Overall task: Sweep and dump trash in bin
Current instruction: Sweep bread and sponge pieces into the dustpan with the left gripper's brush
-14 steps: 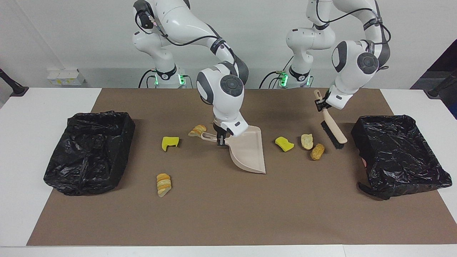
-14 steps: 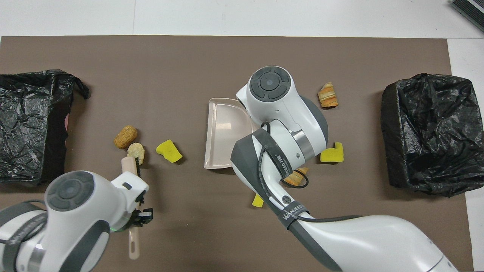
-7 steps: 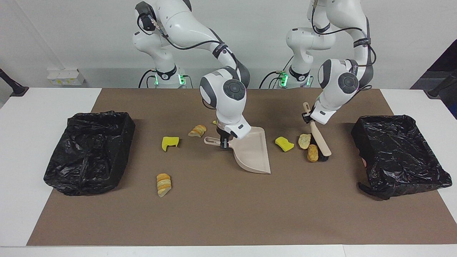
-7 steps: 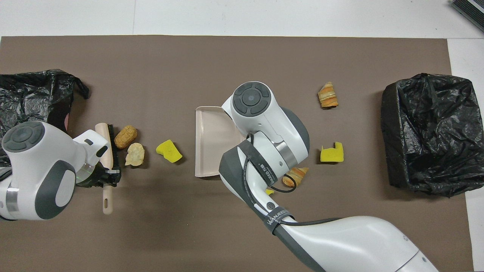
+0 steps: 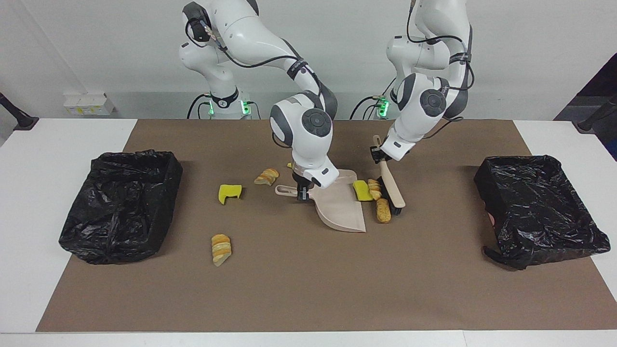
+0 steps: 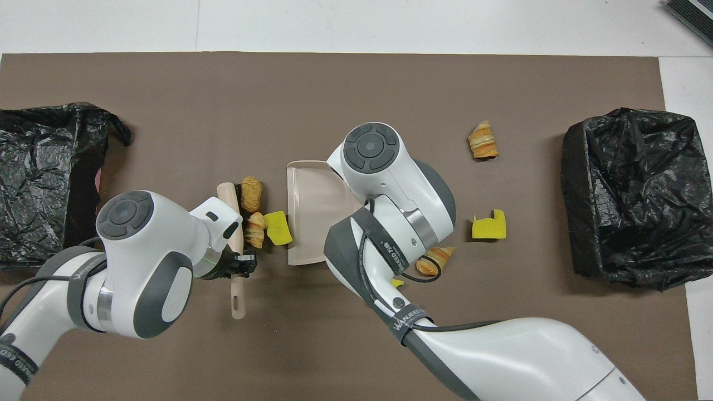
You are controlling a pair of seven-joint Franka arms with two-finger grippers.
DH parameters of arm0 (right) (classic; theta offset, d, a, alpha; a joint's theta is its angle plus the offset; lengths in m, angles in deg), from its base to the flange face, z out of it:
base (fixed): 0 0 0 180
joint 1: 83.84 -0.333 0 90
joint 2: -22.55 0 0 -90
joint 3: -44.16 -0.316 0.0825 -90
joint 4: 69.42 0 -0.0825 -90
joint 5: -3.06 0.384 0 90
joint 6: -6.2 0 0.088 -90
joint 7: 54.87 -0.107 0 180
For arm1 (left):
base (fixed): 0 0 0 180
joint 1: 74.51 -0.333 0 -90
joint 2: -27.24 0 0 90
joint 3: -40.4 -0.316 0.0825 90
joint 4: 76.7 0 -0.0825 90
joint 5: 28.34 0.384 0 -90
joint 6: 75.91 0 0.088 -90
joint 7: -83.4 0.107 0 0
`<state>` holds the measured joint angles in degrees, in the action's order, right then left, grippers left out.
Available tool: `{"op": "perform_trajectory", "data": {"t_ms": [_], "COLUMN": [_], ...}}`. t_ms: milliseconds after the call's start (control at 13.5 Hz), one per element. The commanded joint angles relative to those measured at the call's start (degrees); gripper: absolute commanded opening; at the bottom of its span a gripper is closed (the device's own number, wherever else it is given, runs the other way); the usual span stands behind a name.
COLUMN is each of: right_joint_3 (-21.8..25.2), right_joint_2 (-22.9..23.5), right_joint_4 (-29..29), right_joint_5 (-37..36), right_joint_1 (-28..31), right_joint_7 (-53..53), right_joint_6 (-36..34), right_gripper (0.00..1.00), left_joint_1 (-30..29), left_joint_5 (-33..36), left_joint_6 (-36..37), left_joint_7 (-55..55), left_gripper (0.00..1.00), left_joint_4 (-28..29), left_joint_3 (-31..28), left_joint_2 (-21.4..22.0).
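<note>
My right gripper (image 5: pixel 302 191) is shut on the handle of the beige dustpan (image 5: pixel 340 208) (image 6: pixel 312 206), which rests on the mat mid-table. My left gripper (image 5: pixel 378 155) (image 6: pixel 242 264) is shut on the brush (image 5: pixel 394 190) (image 6: pixel 238 295), bristles down beside the pan's mouth. A yellow sponge piece (image 5: pixel 360 190) (image 6: pixel 277 227) sits at the pan's open edge. Two bread chunks (image 5: pixel 374 188) (image 5: pixel 383 210) lie between the sponge and the brush. More trash lies toward the right arm's end: a sponge (image 5: pixel 229 193), a bread piece (image 5: pixel 267 176) and a slice (image 5: pixel 221 249).
A black-lined bin (image 5: pixel 120 205) (image 6: pixel 635 195) stands at the right arm's end of the brown mat, and another bin (image 5: pixel 537 207) (image 6: pixel 39 178) at the left arm's end. A tiny yellow bit (image 6: pixel 396 283) lies beside the right arm's wrist.
My left gripper swept the brush toward the dustpan. The sweep pushed the yellow sponge and two bread chunks up to the pan's mouth. The dustpan shifted a little toward them.
</note>
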<state>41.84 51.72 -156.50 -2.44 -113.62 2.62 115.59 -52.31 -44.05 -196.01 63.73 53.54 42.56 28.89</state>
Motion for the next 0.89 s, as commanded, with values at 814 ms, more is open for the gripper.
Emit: {"op": "perform_trajectory", "data": {"t_ms": [814], "right_joint_3": [-0.1], "right_joint_2": [-1.5], "right_joint_4": [-3.3], "right_joint_5": [-0.4], "right_joint_1": [-0.5], "right_joint_7": [0.5], "right_joint_6": [3.1], "right_gripper": [0.0], "left_joint_1": [-2.8], "left_joint_5": [10.5], "left_joint_6": [15.8], "left_joint_7": [5.5], "left_gripper": [0.0], "left_joint_4": [-14.4], "left_joint_3": [-1.4], "left_joint_2": [-3.4]}}
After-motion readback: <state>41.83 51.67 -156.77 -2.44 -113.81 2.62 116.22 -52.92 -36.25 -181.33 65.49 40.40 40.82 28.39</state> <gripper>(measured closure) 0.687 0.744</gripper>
